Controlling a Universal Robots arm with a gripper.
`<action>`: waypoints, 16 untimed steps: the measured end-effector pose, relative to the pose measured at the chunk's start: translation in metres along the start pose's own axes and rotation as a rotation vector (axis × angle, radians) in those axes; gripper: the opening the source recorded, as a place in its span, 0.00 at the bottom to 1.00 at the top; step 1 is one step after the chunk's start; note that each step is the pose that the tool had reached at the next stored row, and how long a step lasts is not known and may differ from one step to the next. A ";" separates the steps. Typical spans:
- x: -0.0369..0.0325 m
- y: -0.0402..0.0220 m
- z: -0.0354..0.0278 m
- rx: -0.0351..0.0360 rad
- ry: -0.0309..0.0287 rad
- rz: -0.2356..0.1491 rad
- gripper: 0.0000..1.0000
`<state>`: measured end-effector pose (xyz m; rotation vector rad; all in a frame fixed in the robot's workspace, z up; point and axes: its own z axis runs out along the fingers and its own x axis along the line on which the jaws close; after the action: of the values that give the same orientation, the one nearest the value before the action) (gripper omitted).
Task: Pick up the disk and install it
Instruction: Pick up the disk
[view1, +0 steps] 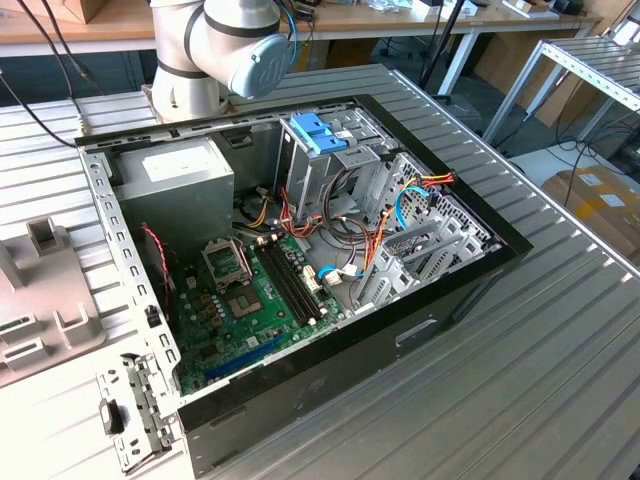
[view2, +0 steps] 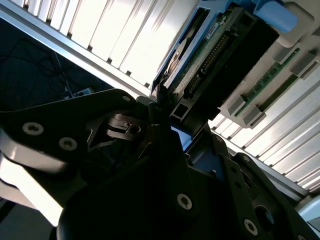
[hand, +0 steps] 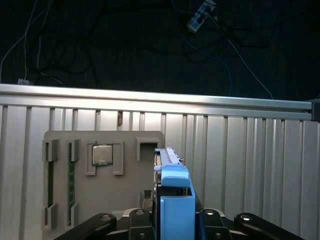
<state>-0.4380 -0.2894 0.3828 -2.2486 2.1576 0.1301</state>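
- The black metal claw (hand: 175, 222) is clenched on the blue-railed flat dark rectangular disk (hand: 175, 192). In the first wrist view its black fingers (hand: 210, 221) press against the two broad faces.
- The disk stands on edge in that grip, one bright blue rail turned toward the camera.
- In the second wrist view the disk's end face shows its green circuit board and a row of connector pins, with a blue end tab (view2: 274, 14) at the far corner.
- Under and beyond the disk lies a flat grey plastic holder plate (hand: 130, 192) with raised slots. The disk hangs clear of it.
- One slot in the plate holds a square silver processor chip (hand: 102, 155); two long narrow slots hold green memory sticks (hand: 71, 182).
- The plate rests on the ribbed silver aluminium worktop (hand: 250, 165).
- In the exterior view an open black desktop computer case (view1: 330, 355) lies on the worktop, showing a green motherboard (view1: 250, 310).
- Inside the case a tall grey metal drive cage (view1: 300, 170) carries a lighter blue plastic bracket (view1: 318, 133).
- The grey and pale blue robot arm (view1: 215, 50) stands behind the case.
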 end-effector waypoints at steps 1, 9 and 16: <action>0.0000 0.0000 -0.0004 -0.0001 -0.0009 0.000 0.37; -0.0002 0.0001 -0.0032 0.0002 -0.0047 0.000 0.37; -0.0005 0.0002 -0.0063 0.0002 -0.0078 0.000 0.37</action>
<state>-0.4380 -0.2894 0.3891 -2.2445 2.1533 0.1384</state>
